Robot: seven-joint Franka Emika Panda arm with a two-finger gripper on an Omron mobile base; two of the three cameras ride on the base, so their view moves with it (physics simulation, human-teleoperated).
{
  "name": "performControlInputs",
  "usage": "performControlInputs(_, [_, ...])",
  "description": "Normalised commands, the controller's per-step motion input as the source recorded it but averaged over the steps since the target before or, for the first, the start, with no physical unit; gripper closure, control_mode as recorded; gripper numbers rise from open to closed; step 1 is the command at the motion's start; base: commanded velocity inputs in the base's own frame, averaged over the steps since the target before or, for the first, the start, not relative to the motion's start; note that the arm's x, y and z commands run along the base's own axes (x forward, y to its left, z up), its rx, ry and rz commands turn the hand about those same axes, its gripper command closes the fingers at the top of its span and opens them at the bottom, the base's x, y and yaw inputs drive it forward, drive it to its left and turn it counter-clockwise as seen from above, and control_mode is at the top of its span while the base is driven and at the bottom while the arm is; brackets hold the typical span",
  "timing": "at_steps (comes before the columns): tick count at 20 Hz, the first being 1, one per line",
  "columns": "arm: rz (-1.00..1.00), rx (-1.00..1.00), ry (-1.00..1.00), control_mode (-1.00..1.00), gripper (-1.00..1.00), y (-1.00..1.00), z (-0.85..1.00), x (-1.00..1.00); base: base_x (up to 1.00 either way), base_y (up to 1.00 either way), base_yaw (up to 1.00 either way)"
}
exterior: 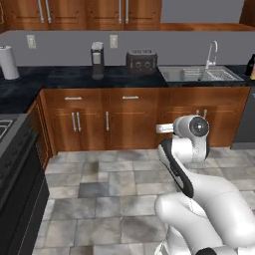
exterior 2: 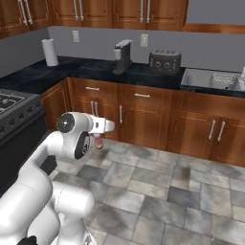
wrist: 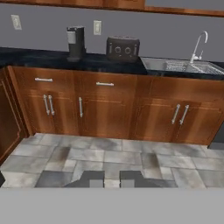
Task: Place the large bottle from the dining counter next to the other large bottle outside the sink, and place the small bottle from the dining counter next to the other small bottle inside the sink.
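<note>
Your claw [wrist: 111, 178] is partly open, its two dark tips a small gap apart at the bottom of the hand view. Nothing stands up between them there. In the right base view, though, a small reddish thing [exterior 2: 98, 140] hangs just under the hand at centre left. It may be a bottle in the grip, but you cannot tell that, nor which way its long axis runs.

The coming move turns on the sink [wrist: 176, 66]. It lies ahead of the claw and off to the upper right of the hand view, set into the dark table [exterior: 64, 77] past an open stretch of tiled floor. My judgement is that the base has to close that gap and shift right before the arm can reach in. The faucet [wrist: 197, 46] rises at the sink's far side, so come in from the near rim.

Count what is there:
- one sink and one faucet
- one toaster [exterior: 141, 60]
- one coffee maker [exterior: 97, 59]
- one paper roll [exterior: 8, 62]
- two wall outlets

At the right edge of the left base view, just beside the sink, one dark and tan shape [exterior: 251, 67] is cut off by the frame. It could be the large bottle waiting there. Inside the basin, anything small is too blurred to count.
</note>
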Motion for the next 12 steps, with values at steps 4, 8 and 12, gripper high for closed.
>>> performControlInputs(4, [0.0, 0.0, 0.0, 1.0, 1.0, 0.0, 0.0, 0.0, 0.64, -0.67, 0.0])
performControlInputs(8, [0.0, 0.0, 0.0, 1.0, 1.0, 0.0, 0.0, 0.0, 0.74, -0.67, 0.0])
performControlInputs(12, [0.0, 0.0, 0.0, 1.0, 1.0, 0.0, 0.0, 0.0, 0.8, -0.69, 0.0])
